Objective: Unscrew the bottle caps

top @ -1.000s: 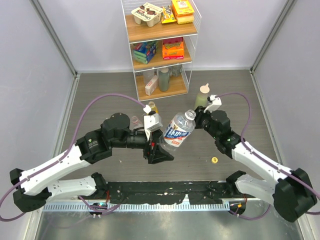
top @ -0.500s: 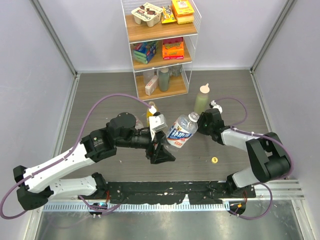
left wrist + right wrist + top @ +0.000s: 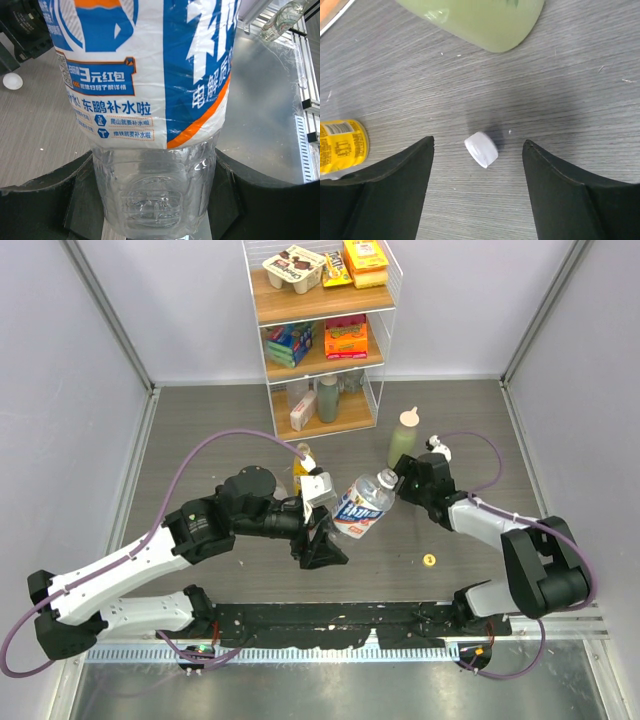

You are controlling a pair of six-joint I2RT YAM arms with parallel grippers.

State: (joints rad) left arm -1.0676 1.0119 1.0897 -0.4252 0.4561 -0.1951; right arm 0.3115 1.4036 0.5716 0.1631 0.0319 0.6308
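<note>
My left gripper [image 3: 325,538] is shut on the base of a clear bottle [image 3: 360,505] with a blue-white label. The bottle [image 3: 150,100] is held tilted above the table, its neck towards my right gripper [image 3: 404,481]. The left fingers [image 3: 45,200] press both sides of the base. My right gripper [image 3: 478,142] is open just above the table. A white cap [image 3: 481,149] sits free between its jaws, touching neither. A yellow cap [image 3: 429,560] lies on the table to the near right. A yellow juice bottle [image 3: 303,462] stands behind the left wrist.
A pale green bottle [image 3: 403,438] with a cream pointed top stands just behind my right gripper, and shows close in the right wrist view [image 3: 485,20]. A white wire rack [image 3: 320,330] of goods stands at the back. A black rail [image 3: 330,620] runs along the near edge.
My right gripper has opened and the white cap has come out of it. The right arm has swung round and lowered near the green bottle. The left arm shifted the bottle slightly.
</note>
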